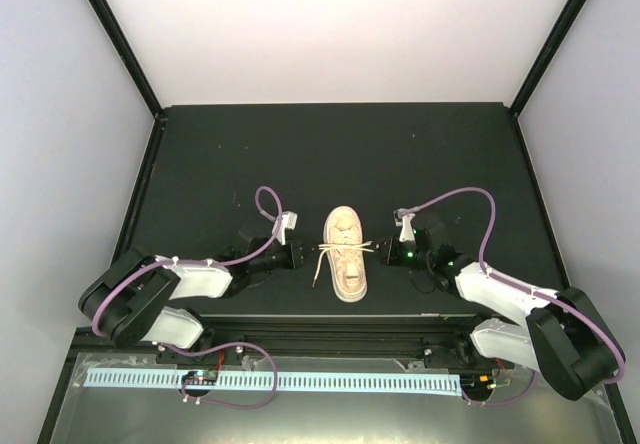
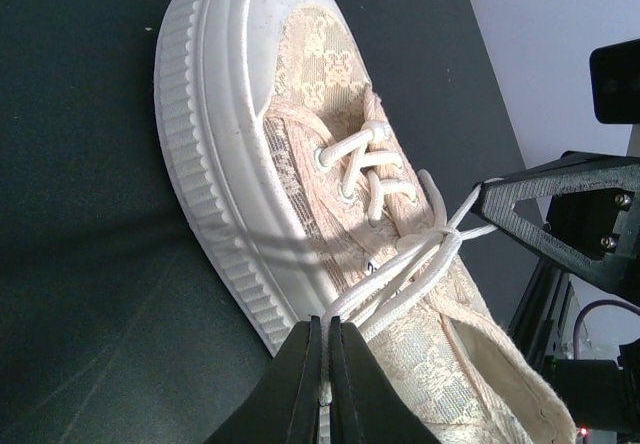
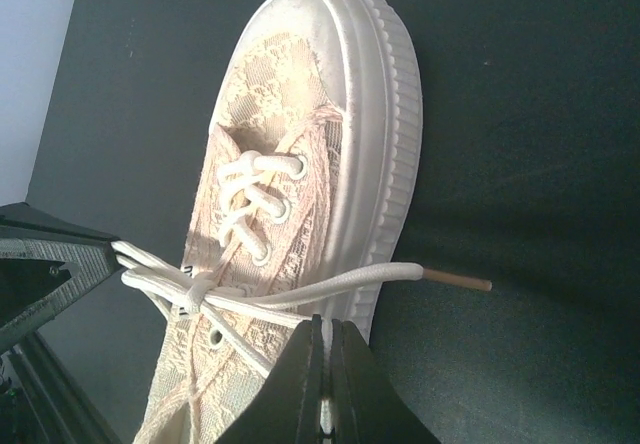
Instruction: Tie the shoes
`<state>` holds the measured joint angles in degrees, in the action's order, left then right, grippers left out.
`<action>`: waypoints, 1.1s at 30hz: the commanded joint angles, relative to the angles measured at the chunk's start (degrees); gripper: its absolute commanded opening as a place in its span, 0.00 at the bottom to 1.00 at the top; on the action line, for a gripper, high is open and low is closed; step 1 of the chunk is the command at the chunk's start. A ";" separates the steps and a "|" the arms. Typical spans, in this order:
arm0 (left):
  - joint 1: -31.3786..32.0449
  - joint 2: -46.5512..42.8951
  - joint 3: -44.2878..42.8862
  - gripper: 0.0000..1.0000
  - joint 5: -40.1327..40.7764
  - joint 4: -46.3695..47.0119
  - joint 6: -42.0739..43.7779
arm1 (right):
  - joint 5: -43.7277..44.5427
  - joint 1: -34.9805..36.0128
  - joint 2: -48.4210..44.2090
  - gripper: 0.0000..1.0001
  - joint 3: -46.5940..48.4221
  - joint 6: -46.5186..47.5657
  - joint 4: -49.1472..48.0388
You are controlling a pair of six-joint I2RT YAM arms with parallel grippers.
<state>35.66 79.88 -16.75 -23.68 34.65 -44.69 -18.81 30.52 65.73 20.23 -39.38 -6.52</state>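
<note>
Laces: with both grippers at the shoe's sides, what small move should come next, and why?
Probably open the two grippers to let go of the laces. The left gripper and right gripper are each shut on a lace, and the knot between them looks tight, so it needs no more pulling.

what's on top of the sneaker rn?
Cream laces lie crossed in a single knot over the middle of the sneaker. One loop is pinched in the left gripper and one in the right gripper. The knot covers the upper beneath it.
</note>
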 commanded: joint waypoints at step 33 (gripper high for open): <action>-49.49 -23.51 -12.18 0.96 1.04 -26.03 26.06 | 23.91 -33.00 -2.29 1.00 16.18 19.33 7.27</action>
<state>-8.12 63.92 -34.44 -28.80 2.17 -18.68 -5.45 -1.52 68.73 40.60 -23.42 7.44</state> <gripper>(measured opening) 0.951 0.997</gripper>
